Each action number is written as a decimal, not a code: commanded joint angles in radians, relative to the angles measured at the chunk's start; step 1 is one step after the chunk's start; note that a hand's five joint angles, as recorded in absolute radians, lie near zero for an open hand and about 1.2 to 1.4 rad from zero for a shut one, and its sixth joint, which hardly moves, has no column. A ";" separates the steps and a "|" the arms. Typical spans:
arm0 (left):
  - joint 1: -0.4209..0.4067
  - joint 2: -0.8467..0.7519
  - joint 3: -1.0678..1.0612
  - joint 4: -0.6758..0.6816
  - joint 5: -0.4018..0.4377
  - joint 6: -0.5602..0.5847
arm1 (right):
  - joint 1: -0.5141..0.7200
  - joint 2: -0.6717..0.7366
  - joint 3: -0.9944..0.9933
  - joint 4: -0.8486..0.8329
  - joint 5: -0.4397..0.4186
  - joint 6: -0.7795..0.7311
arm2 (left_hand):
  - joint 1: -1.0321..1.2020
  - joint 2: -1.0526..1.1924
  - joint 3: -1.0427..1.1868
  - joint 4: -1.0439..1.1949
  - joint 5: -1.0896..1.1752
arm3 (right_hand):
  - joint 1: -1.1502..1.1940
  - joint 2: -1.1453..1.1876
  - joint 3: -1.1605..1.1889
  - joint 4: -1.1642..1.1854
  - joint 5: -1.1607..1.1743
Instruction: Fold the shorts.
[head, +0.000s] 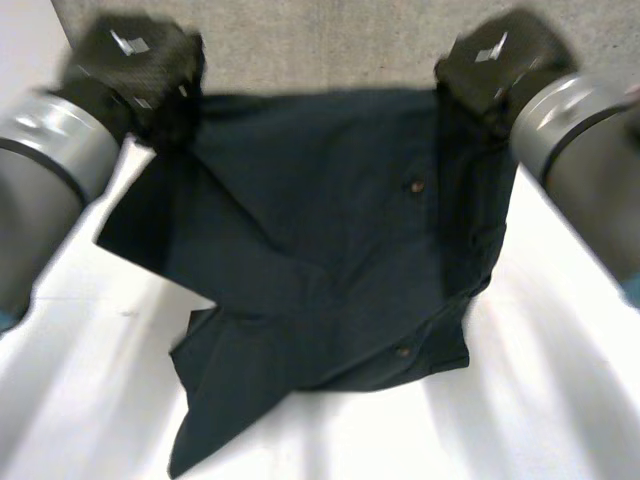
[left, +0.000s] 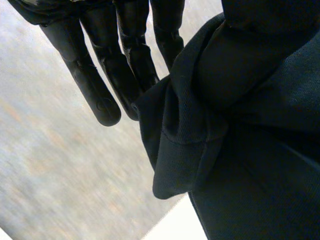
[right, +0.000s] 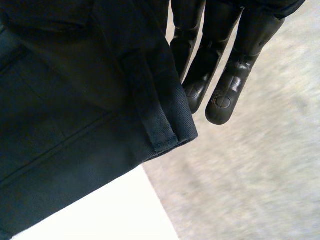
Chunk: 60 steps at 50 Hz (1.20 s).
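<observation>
We held the shorts (head: 330, 260) by two corners above the far edge of the bench (head: 560, 420), left hand (head: 140, 60) and right hand (head: 495, 60) each pinching cloth, the rest hanging in the air, probably to fold them over.

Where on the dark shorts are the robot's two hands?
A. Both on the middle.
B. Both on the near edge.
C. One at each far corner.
C: in the head view the left hand and the right hand each grip a far corner of the shorts, whose near part hangs in the air over the table.
</observation>
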 joint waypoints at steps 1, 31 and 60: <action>0.008 -0.350 0.154 0.040 -0.008 0.110 | -0.020 0.279 -0.091 -0.142 0.001 0.055 | 0.307 0.204 0.214 0.197 0.250 | 0.403 0.221 0.229 0.205 0.251; 0.019 -0.363 0.030 0.623 -0.011 0.131 | -0.078 0.370 -0.053 -0.481 -0.028 0.144 | 0.307 0.204 0.214 0.197 0.250 | 0.403 0.221 0.229 0.205 0.251; -0.121 -0.268 -0.398 0.088 -0.230 0.138 | -0.090 0.157 0.591 -0.145 -0.091 0.044 | 0.307 0.204 0.214 0.197 0.250 | 0.403 0.221 0.229 0.205 0.251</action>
